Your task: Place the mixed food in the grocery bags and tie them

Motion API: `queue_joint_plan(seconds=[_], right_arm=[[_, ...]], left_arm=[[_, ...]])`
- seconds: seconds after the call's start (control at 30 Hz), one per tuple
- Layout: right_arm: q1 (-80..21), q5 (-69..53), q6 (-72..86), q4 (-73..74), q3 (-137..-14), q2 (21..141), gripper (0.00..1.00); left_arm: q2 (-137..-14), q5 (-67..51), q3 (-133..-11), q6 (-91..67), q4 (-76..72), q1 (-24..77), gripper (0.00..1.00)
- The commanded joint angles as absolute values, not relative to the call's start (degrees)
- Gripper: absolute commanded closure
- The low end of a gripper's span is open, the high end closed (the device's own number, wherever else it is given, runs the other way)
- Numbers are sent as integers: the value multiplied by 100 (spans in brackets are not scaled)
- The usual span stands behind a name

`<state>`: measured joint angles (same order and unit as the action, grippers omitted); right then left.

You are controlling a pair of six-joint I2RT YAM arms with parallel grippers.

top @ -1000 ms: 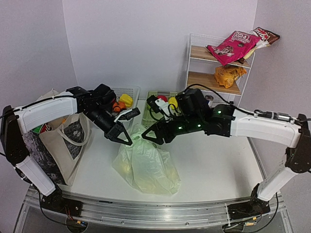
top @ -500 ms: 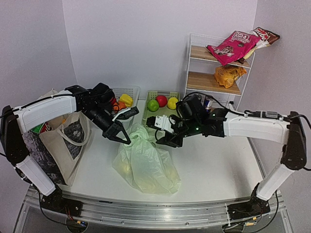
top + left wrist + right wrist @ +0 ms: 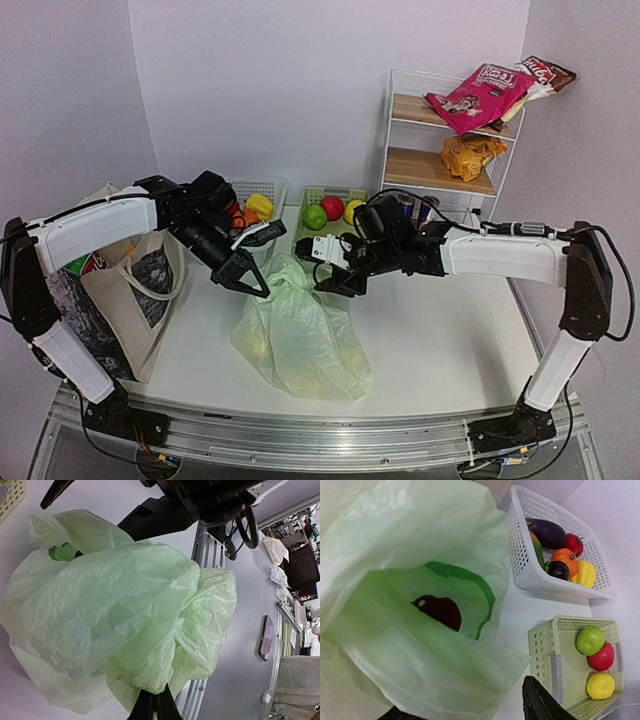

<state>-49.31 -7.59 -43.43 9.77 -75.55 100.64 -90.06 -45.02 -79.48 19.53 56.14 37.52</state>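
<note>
The pale-green plastic bag [image 3: 300, 335] printed with avocados lies in the middle of the table, with yellow shapes faintly showing through it. My left gripper [image 3: 260, 290] is at its top left and is shut on a gathered fold of the bag [image 3: 125, 610], its fingertips [image 3: 155, 700] pressed together. My right gripper [image 3: 328, 283] is open at the bag's top right, with the bag's loose edge [image 3: 420, 645] lying between its two fingers [image 3: 540, 705]. The beige canvas tote [image 3: 135, 290] stands at the left under my left arm. Snack packets [image 3: 475, 95] lie on the shelf.
A white basket [image 3: 270, 185] of vegetables and a green basket [image 3: 335, 192] of round fruit stand behind the bag. A white wire shelf [image 3: 400, 150] stands at the back right, with drink cans [image 3: 418, 208] at its foot.
My right arm has dropped lower and drawn back toward the baskets, and its gripper stays at the bag's top right edge. My left arm has hardly moved.
</note>
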Motion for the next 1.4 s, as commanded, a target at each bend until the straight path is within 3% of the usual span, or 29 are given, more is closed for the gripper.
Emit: queue_joint_plan(seconds=[0.0, 0.13, 0.27, 0.3, 0.6, 0.87, 1.17, 1.37], right_arm=[[-4888, -1078, -4264, 713, -7796, 10312, 40], [-4893, -1344, -4066, 566, -7899, 10548, 42], [-4890, -1267, -3681, 369, -7917, 10598, 91], [-4883, -1140, -3582, 347, -7890, 10568, 99], [-4812, 282, -2629, 283, -6618, 9598, 100], [-5073, 735, -2075, 198, -5587, 8985, 100], [-5182, 1095, -1212, 189, -4773, 8733, 100], [-5244, 1151, -910, 199, -4578, 8608, 100]], left_arm=[[-8957, -4674, -8157, 2022, 5683, 3717, 100], [-8990, -4753, -8204, 2031, 5744, 3718, 100], [-8906, -4770, -8206, 2041, 5860, 3704, 100], [-8878, -4731, -8226, 2033, 5888, 3688, 100], [-8891, -4437, -8496, 2645, 6920, 3118, 100], [-8873, -3981, -8426, 3237, 6823, 2774, 100], [-8868, -6139, -8700, 3595, 7245, 1774, 100], [-8841, -6349, -8231, 3360, 6885, 1656, 100]])
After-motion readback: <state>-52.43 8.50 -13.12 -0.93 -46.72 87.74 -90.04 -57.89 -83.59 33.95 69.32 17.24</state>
